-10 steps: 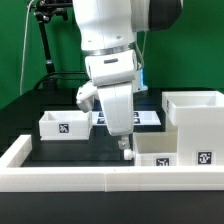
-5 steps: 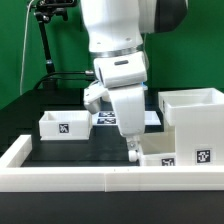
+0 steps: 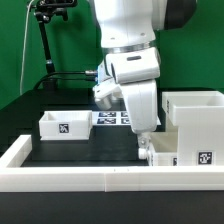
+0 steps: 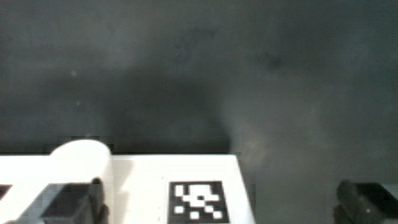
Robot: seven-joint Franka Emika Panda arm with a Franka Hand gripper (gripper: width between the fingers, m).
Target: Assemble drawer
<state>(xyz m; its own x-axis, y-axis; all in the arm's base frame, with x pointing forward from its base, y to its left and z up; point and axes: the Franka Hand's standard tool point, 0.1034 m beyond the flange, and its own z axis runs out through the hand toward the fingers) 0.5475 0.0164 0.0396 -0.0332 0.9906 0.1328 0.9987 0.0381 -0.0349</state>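
The dark table (image 3: 85,152), ringed by a low white rim (image 3: 60,178), carries a small tray (image 3: 65,124) on the exterior view's left, the marker board (image 3: 112,118) farther back, and a tall housing (image 3: 197,115) with a second tray (image 3: 165,153) on the right.

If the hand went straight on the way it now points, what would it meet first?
Most likely the tray just below the hand. The wrist view shows the tray's tagged wall between the open fingers. How close they are is unclear.

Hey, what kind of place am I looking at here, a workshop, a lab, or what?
Most likely a robotics lab test bench: a white robot arm works over a black table fenced by a low white rim, the white drawer parts carry printed square tags, and a green backdrop hangs behind.
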